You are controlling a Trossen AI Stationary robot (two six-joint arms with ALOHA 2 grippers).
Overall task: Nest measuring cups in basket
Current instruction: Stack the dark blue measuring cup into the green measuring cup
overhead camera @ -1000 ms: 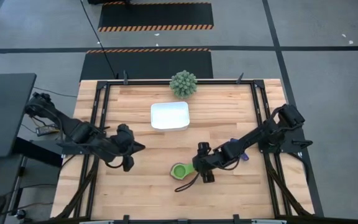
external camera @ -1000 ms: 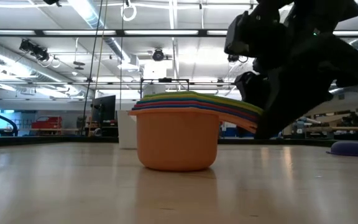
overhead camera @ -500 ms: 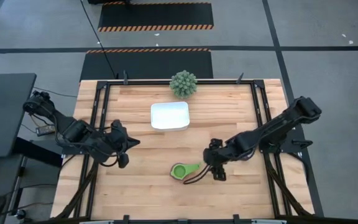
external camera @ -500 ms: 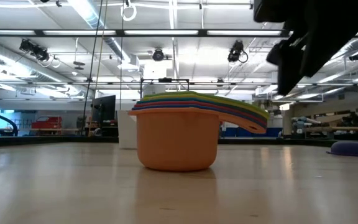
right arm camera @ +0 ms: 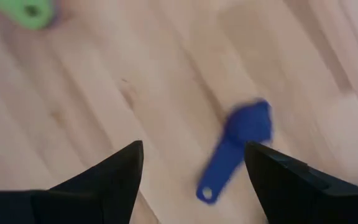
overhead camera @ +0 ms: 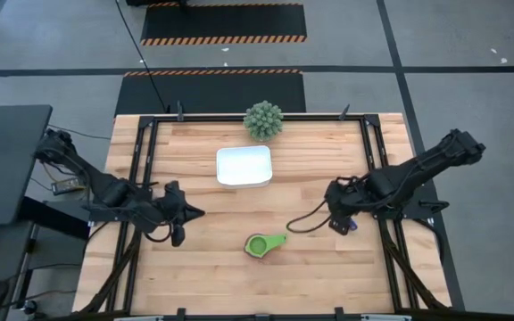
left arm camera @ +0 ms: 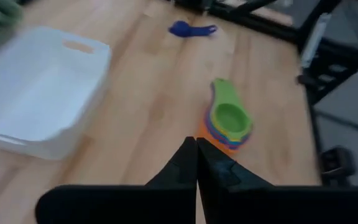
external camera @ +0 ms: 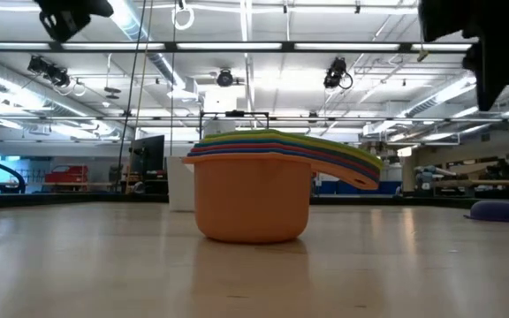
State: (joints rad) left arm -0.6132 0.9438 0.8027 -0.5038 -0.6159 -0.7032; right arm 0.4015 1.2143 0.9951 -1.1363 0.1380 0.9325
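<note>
**Inspector:** Nearest the front edge first. What stands there?

**Assistant:** The stack of measuring cups (overhead camera: 259, 244), orange at the bottom and green on top, handles pointing toward 2 o'clock. It sits alone on the wooden table (overhead camera: 194, 276). One second ago the right gripper was against the stack's handles; half a second ago it had pulled just clear.

**Inspector:** And the right gripper now?

**Assistant:** The right gripper (overhead camera: 339, 217) has withdrawn toward 3 o'clock, well apart from the stack. Its fingers (right arm camera: 110, 180) are spread wide and hold nothing. The dark blue cup (right arm camera: 241, 140) lies on the table beneath it, untouched.

**Inspector:** The left side?

**Assistant:** The left gripper (overhead camera: 186, 214) waits at 9 o'clock of the stack, fingers (left arm camera: 182, 168) pressed together, empty. It has barely shifted over the second.

**Inspector:** Farther back?

**Assistant:** The white basket (overhead camera: 244, 166) stands at 12 o'clock of the stack, well apart, nothing in it. Beyond it, at the far edge, the spiky green ball plant (overhead camera: 263, 119). Both unmoved.
</note>
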